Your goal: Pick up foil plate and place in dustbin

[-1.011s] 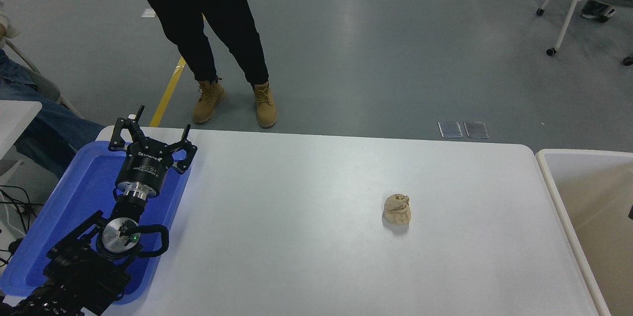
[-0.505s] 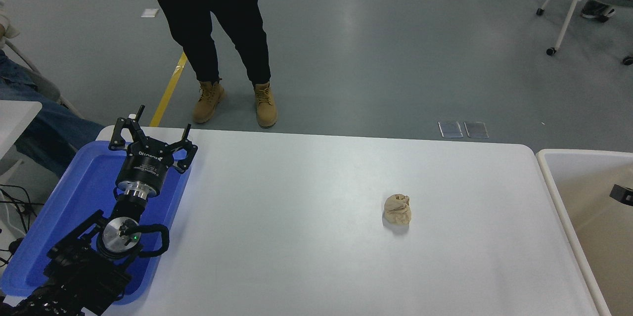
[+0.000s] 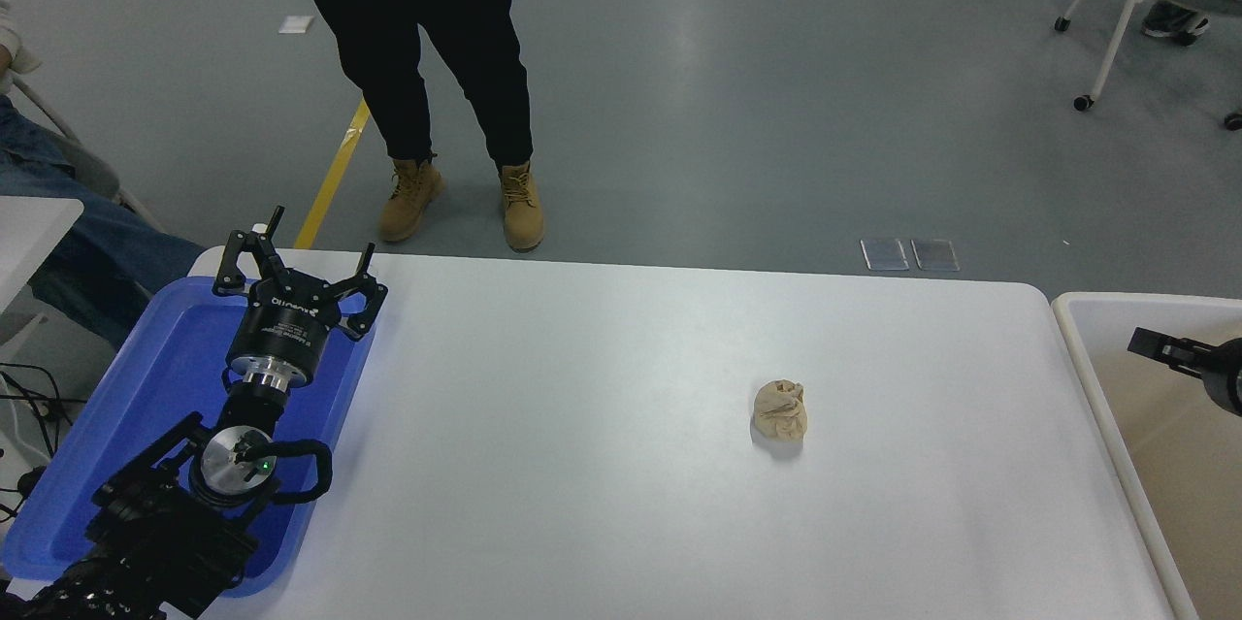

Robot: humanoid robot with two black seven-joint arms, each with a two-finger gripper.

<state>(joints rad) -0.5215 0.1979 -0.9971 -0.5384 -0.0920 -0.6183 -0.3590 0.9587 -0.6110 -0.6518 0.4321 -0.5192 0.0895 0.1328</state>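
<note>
The foil plate is out of view. The dustbin (image 3: 1075, 348), with a white rounded rim and a beige inside, stands against the table's right end. My right gripper (image 3: 1164, 350) pokes in from the right edge, above the dustbin's inside; only its black tip shows. My left gripper (image 3: 296, 263) is parked at the lower left above a blue tray, open and holding nothing.
A small crumpled tan paper ball (image 3: 779, 410) lies right of the table's middle. The blue tray (image 3: 165, 377) sits at the table's left end. A person in black trousers and tan boots (image 3: 456, 198) stands at the far side. A wheeled chair (image 3: 1126, 9) is at the top right.
My right gripper has come further into the picture from the right edge, moving up and left over the dustbin. The person has shifted slightly to the right. The left arm has not moved.
</note>
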